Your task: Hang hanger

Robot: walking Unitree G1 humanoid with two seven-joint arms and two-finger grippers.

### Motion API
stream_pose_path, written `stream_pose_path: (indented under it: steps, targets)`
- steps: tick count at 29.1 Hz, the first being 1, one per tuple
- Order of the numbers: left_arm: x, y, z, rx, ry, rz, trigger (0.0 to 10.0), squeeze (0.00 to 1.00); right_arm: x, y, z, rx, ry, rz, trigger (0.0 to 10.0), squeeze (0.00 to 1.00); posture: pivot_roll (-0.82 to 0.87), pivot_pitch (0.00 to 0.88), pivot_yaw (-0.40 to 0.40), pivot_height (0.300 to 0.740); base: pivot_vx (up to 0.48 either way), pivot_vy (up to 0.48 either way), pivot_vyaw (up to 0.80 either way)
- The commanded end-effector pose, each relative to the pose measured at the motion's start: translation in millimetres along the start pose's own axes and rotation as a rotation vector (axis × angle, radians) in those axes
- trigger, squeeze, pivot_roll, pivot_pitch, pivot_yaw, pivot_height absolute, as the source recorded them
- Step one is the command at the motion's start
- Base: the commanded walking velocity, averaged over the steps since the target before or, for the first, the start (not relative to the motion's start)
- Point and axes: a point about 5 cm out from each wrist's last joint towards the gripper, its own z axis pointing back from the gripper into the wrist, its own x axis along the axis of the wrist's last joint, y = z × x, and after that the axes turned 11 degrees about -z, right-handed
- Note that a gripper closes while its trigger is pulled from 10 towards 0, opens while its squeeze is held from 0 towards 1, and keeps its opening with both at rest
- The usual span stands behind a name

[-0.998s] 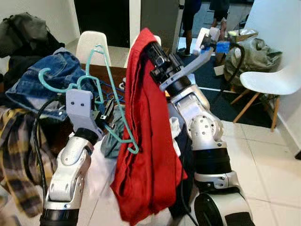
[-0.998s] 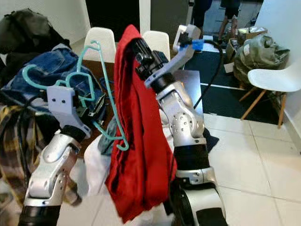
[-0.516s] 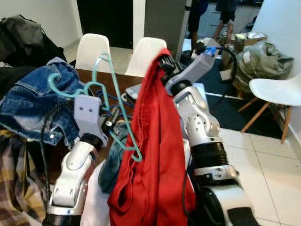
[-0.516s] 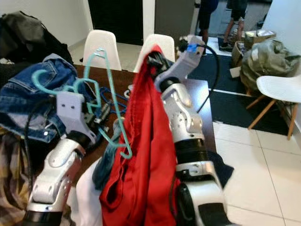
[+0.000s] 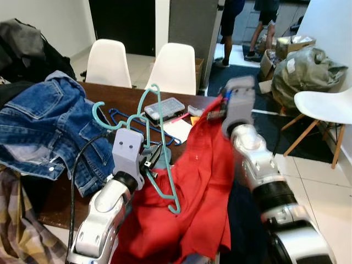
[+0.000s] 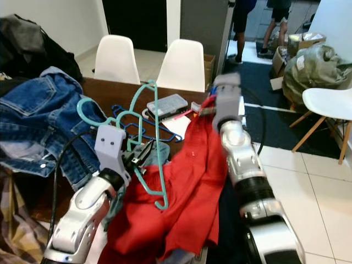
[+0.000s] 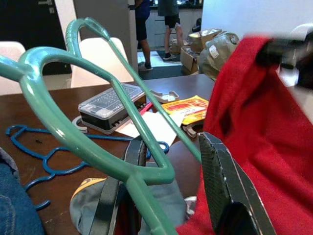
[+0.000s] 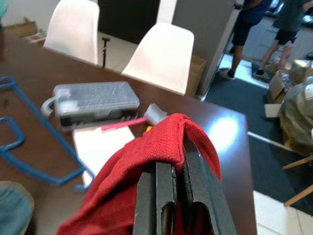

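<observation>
Lowered from its raised pose of a moment ago, the right gripper [image 8: 171,196] now reaches out over the dark brown wooden table [image 5: 99,96], its two black fingers pinched shut on a fold of the red cloth garment [image 5: 203,187], which drapes from the jaws down past the table edge. Beside it the left gripper [image 7: 166,196] holds the teal plastic hanger [image 5: 159,148] up between its fingers, apparently clamped on the hanger's shoulder arm, though the contact is partly hidden; beyond the jaws a blue wire hanger [image 8: 29,147] and a clear plastic box [image 5: 169,107] lie on the table
</observation>
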Motion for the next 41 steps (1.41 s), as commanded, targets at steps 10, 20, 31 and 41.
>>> stream_pose_path:
  steps: [10, 20, 31, 41]
  targets:
    - [-14.5, -6.3, 6.8, -0.031, 0.049, -0.011, 10.0, 0.00, -46.8, 29.6, 57.5, 0.604, 0.299, -0.078, 10.0, 0.00, 0.02, 0.000, -0.033, 0.740, 0.000, 0.000, 0.00]
    - [-31.7, -3.5, 19.1, 0.006, 0.119, -0.023, 10.0, 0.00, -76.4, 49.0, 80.3, 0.715, 0.454, -0.154, 10.0, 1.00, 0.02, 0.000, -0.026, 0.740, 0.000, 0.000, 0.00]
    - [-43.0, 10.0, 25.6, 0.072, 0.191, -0.039, 10.0, 0.00, -41.7, 17.4, 133.3, 1.072, 0.240, -0.437, 10.0, 1.00, 0.01, 0.000, -0.013, 0.740, 0.000, 0.000, 0.00]
    - [-35.8, 9.9, 23.0, 0.075, 0.173, -0.061, 10.0, 0.00, -24.3, -3.1, 135.5, 1.033, 0.054, -0.610, 10.0, 0.00, 0.00, 0.000, -0.007, 0.740, 0.000, 0.000, 0.00]
